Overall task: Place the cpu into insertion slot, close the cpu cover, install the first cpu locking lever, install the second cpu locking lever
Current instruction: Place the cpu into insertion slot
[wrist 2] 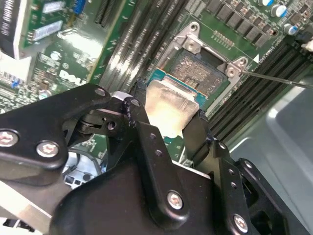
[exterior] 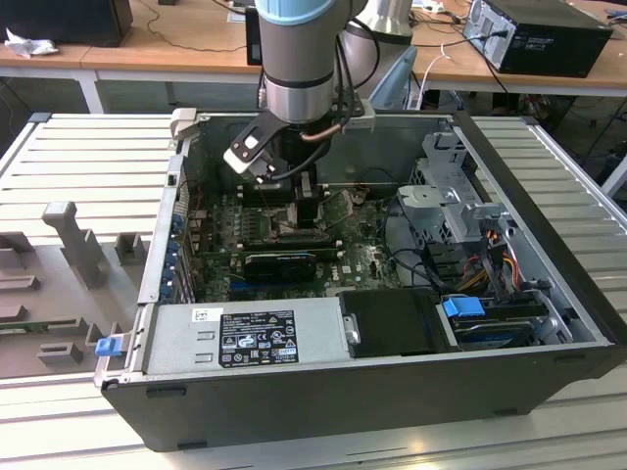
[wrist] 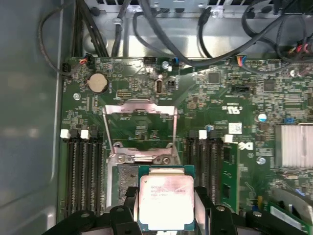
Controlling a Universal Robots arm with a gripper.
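Silver-grey metal tops the cpu: light, stiff, with a fragile underside, I judge. My end effector grips its opposite edges, holding it just over the insertion slot, cpu cover standing open.

Arm vert., wrist pointing straight down, gripper w/ both fingers clamped on cpu edges.
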